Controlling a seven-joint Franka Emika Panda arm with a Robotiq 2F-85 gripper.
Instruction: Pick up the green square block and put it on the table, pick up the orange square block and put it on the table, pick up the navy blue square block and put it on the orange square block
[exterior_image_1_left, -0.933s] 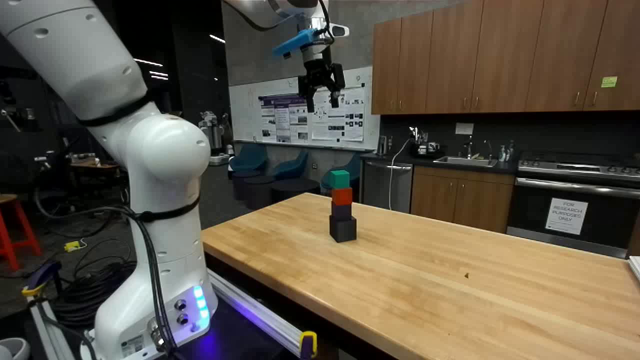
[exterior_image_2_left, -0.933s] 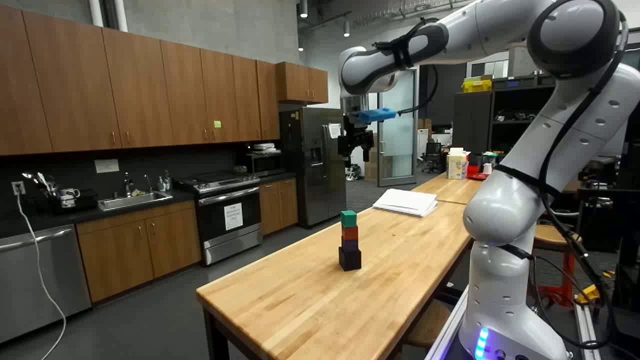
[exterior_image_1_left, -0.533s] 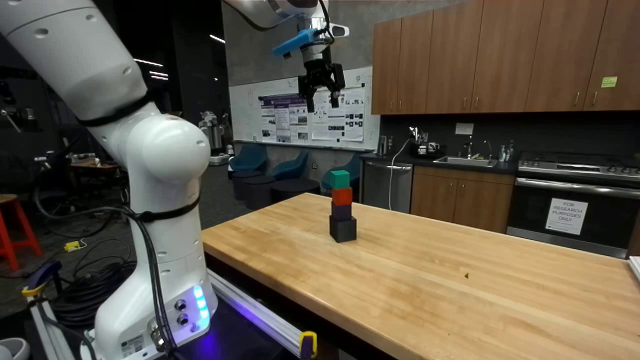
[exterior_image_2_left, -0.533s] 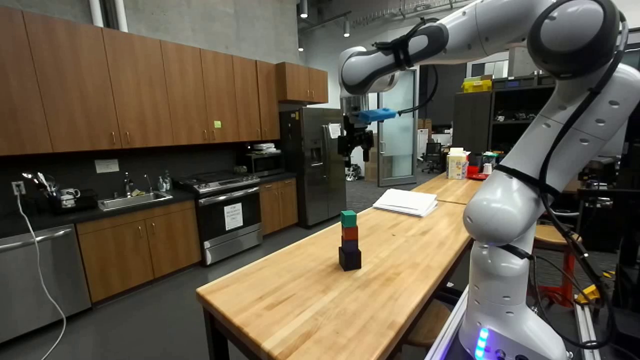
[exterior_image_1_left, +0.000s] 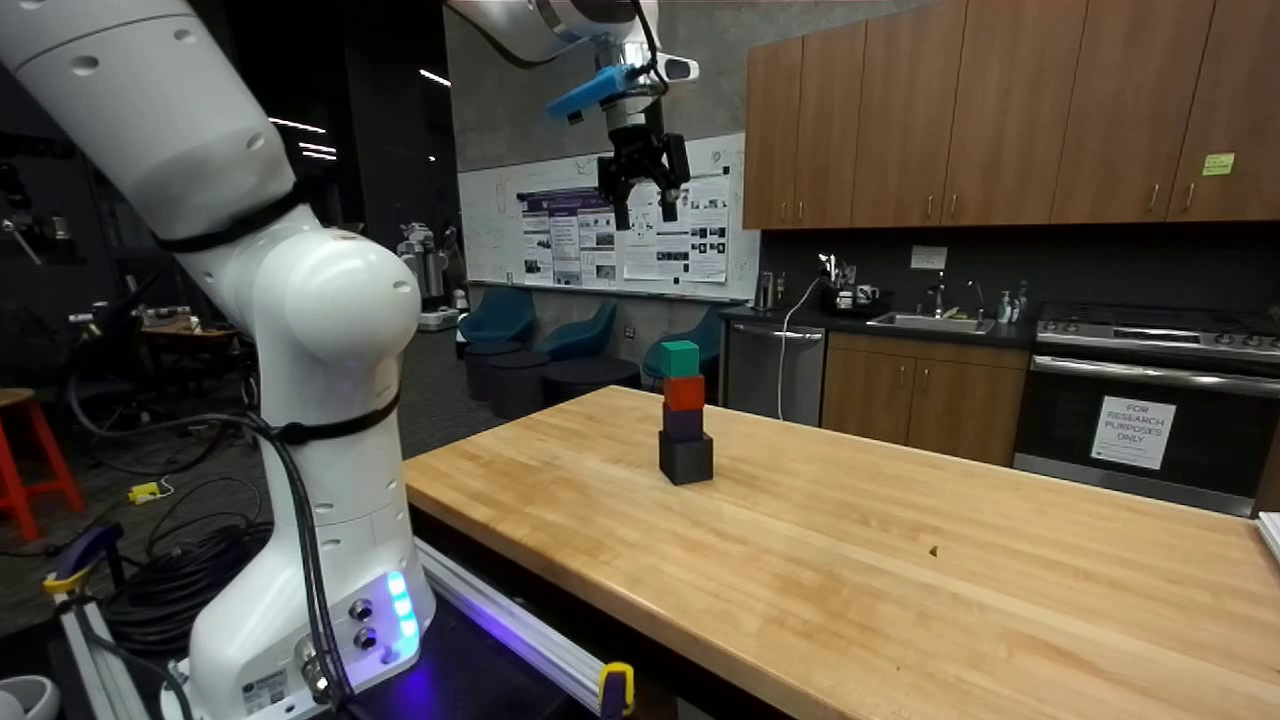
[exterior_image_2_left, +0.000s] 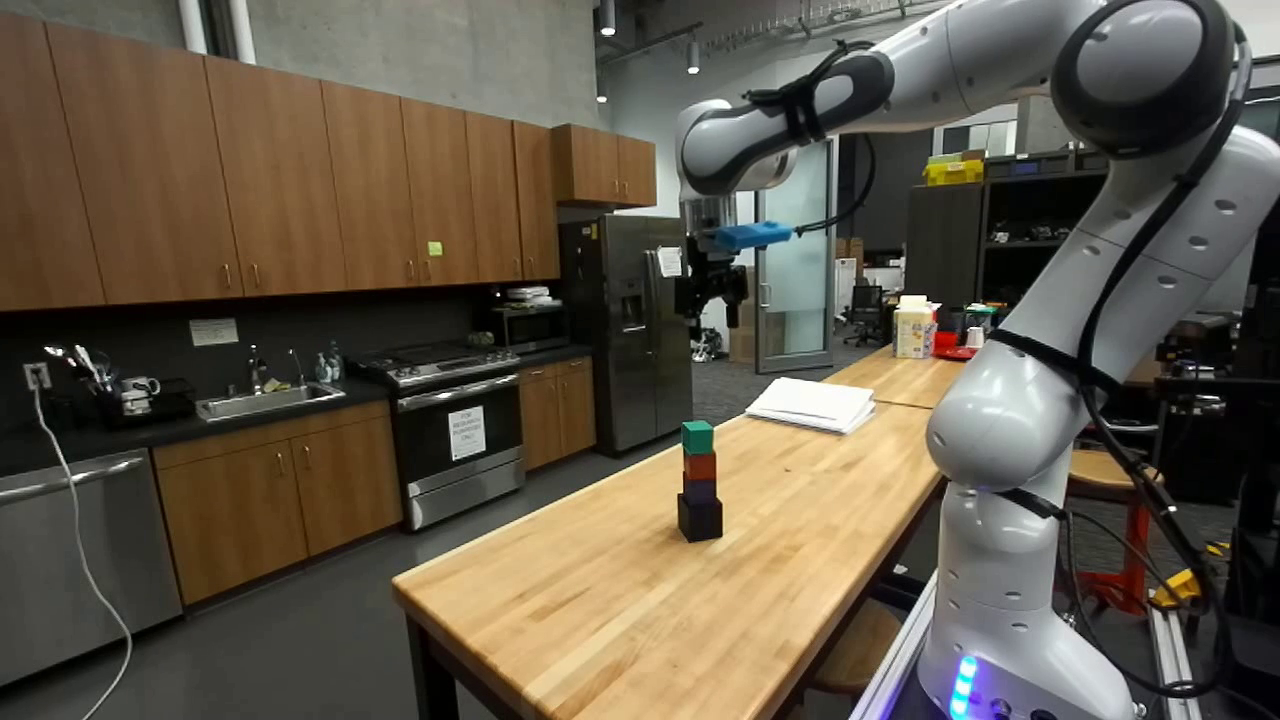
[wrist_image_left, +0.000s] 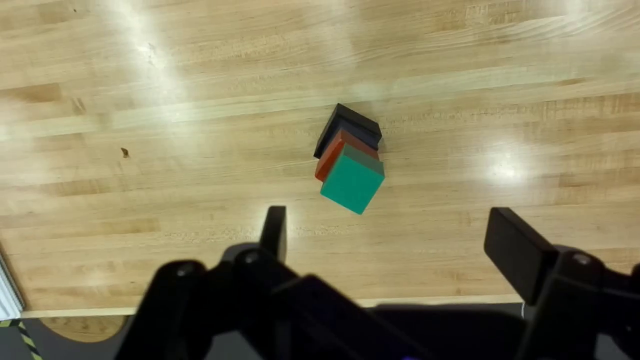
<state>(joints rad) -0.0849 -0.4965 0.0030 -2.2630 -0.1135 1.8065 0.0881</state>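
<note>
Four blocks are seen from above, stacked on the table (wrist_image_left: 175, 210). The green block (wrist_image_left: 352, 181) is set on top; beneath it the orange block (wrist_image_left: 331, 158), the navy block (wrist_image_left: 358, 131) and the black block (wrist_image_left: 356, 117) are shown in that order (each partly hidden by the one above). The gripper (wrist_image_left: 387, 234) is held with its jaws spread wide, low in the view, apart from the blocks. A dark speck (wrist_image_left: 125, 152) is seen at left, and striped tape (wrist_image_left: 30, 342) in the corner below.
</note>
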